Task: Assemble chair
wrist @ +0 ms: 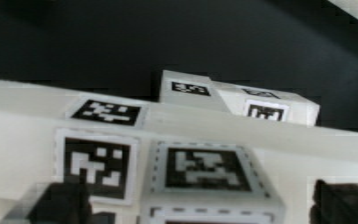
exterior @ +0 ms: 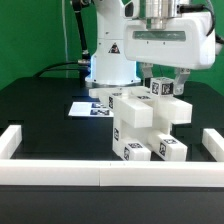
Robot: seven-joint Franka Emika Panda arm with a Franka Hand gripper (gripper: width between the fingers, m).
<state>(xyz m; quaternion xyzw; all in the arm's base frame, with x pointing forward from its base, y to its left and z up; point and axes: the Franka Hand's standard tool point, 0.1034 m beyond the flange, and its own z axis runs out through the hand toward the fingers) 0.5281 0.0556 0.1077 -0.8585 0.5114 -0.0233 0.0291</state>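
The partly built chair [exterior: 145, 125] is standing in the middle of the black surface [exterior: 40, 130], behind the white front rail [exterior: 60, 172]; the tool [exterior: 166, 84] is hovering at its top block [wrist: 202, 165], fingers [wrist: 59, 204] spread apart

We see a plain green backdrop [exterior: 30, 40] behind the counter [exterior: 40, 125]. The counter is matte black and carries a faint sheen under soft, even light. White border rails [exterior: 100, 177] run along its near edge, with raised ends at the exterior view's left and right. The marker board [exterior: 80, 108] lies flat on the counter toward the back. Below the near rail we see a dark grey strip [exterior: 100, 208]. In the wrist view, the background is the dark counter and part of a white rail.
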